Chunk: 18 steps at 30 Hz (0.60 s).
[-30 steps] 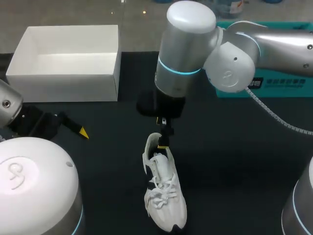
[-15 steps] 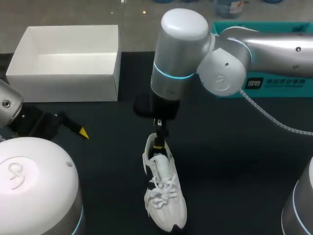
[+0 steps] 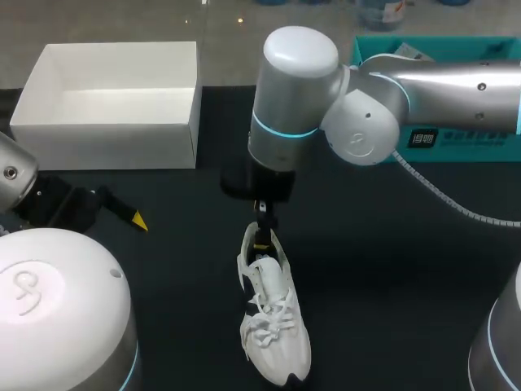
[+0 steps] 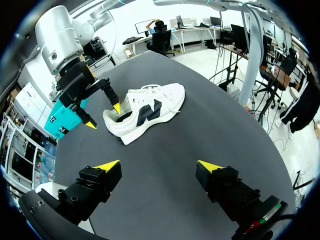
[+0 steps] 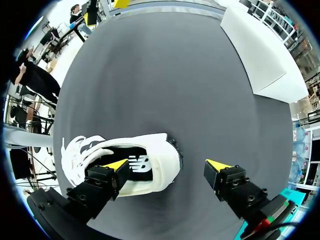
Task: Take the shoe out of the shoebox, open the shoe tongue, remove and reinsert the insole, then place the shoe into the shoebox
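The shoe [image 3: 273,322] lies on the worktop [image 3: 391,269], heel at 12 o'clock and toe at 6, with the nearer right hand [image 3: 262,226] released astride its heel rim, one finger inside, while the released left hand [image 4: 159,167] sits well off at 9 o'clock.

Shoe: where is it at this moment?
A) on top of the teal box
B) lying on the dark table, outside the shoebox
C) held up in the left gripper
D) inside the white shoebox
B: the white shoe lies on the dark table, well apart from the shoebox.
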Available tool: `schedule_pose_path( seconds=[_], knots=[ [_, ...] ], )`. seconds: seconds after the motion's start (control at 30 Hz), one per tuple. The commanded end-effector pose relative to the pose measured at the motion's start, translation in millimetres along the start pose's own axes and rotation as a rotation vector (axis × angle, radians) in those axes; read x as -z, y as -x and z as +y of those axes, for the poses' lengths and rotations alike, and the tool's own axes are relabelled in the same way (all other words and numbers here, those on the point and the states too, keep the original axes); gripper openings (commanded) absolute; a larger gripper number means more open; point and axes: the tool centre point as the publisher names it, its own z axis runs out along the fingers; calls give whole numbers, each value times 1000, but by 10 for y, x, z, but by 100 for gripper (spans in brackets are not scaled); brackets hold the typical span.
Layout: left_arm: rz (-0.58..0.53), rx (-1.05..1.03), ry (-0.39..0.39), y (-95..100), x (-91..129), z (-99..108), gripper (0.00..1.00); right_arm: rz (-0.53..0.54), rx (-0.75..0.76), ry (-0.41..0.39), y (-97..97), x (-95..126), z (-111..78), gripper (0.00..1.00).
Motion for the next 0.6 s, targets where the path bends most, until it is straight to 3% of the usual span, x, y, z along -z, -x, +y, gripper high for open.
schedule_pose_path(
  seconds=[0.03, 0.17, 0.23, 0.27, 0.33, 0.4, 0.6],
  knots=[
    [1, 0, 3, 1, -4, -6, 100, 7, -2, 0, 2, -68, -6, 100],
    [1, 0, 3, 1, -4, -6, 100, 12, 0, -6, -7, -80, -12, 95],
    [1, 0, 3, 1, -4, -6, 100, 12, -1, -10, -12, -87, -17, 46],
    [1, 0, 3, 1, -4, -6, 100, 12, -2, -12, -12, -91, -20, 28],
    [1, 0, 3, 1, -4, -6, 100, 12, -2, -13, -12, -99, -24, 9],
    [1, 0, 3, 1, -4, -6, 100, 11, -4, -12, -17, -109, -28, 0],
    [1, 0, 3, 1, -4, -6, 100, 15, -4, -13, -67, -164, -12, 0]
  ],
)
